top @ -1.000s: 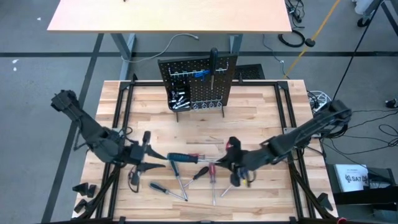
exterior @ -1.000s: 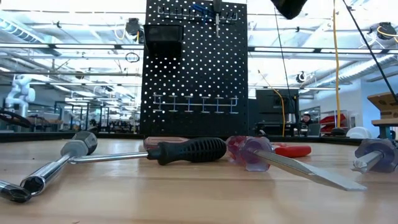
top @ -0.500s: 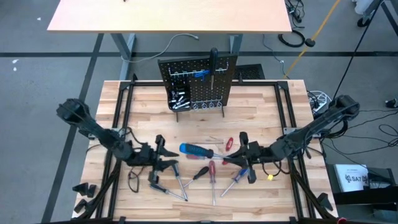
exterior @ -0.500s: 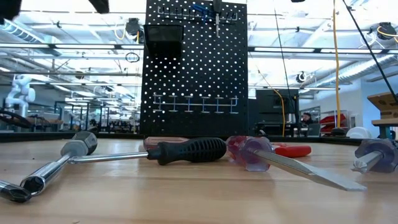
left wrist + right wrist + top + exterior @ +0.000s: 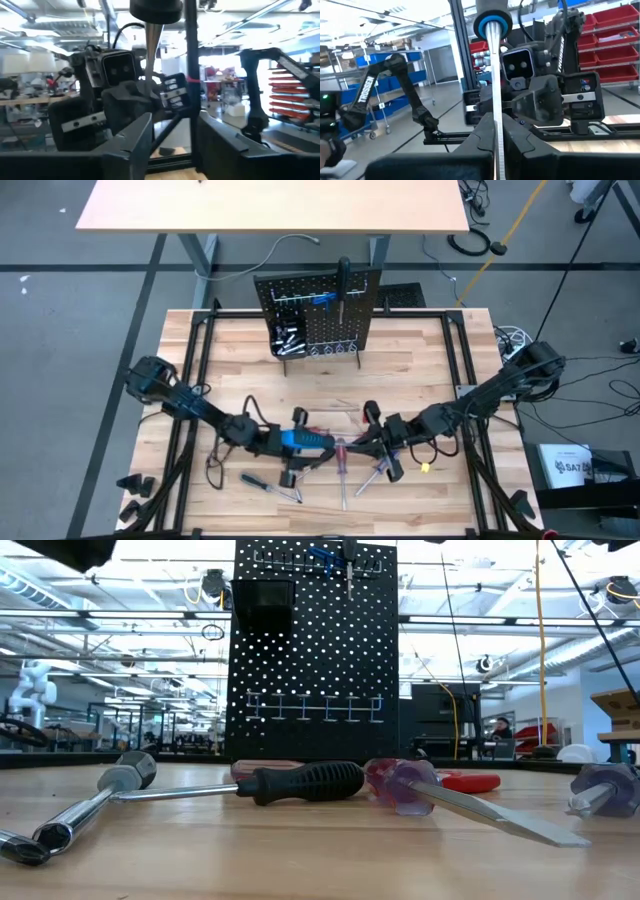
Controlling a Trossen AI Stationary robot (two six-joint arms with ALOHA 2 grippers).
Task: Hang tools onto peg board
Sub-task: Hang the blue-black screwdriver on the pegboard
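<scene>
While left waits open, right fingers (image 5: 520, 140) pinch the screwdriver shaft (image 5: 496, 100).

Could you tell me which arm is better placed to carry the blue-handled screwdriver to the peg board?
Right, most likely. The right gripper is already closed on the shaft of the blue-handled screwdriver. The left gripper faces it with fingers apart and holds nothing. The peg board stands at the table's far edge.

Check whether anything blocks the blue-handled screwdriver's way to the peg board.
Nothing visible does: the right gripper holds the blue-handled screwdriver, and nothing upright stands on the table between it and the peg board.
</scene>
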